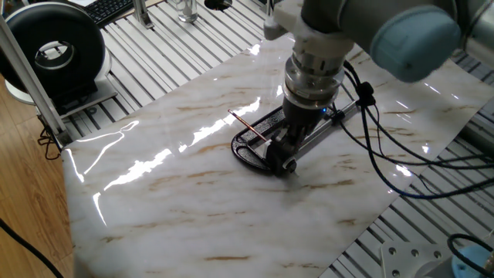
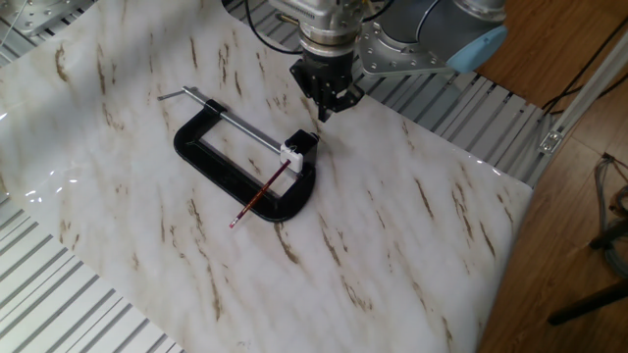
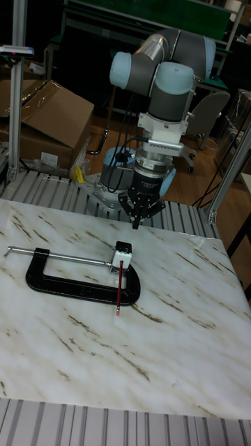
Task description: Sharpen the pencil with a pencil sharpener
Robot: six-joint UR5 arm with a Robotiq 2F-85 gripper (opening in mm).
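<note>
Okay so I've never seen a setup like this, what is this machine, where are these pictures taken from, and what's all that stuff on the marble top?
It is a robot arm bolted beside a table, ending in a two-finger gripper. The three pictures show the same moment from three fixed cameras: two look down at the table from opposite sides, and the tall one faces the arm head-on. On the marble tabletop lies a large black C-shaped clamp with a silver threaded rod. The clamp pins a small boxy pencil sharpener in place. A reddish pencil sticks out of the sharpener and rests across the clamp frame. The gripper hangs above the table just beyond the sharpener, touching nothing and holding nothing; its fingertips look close together, though I cannot tell if they are fully shut.
</note>
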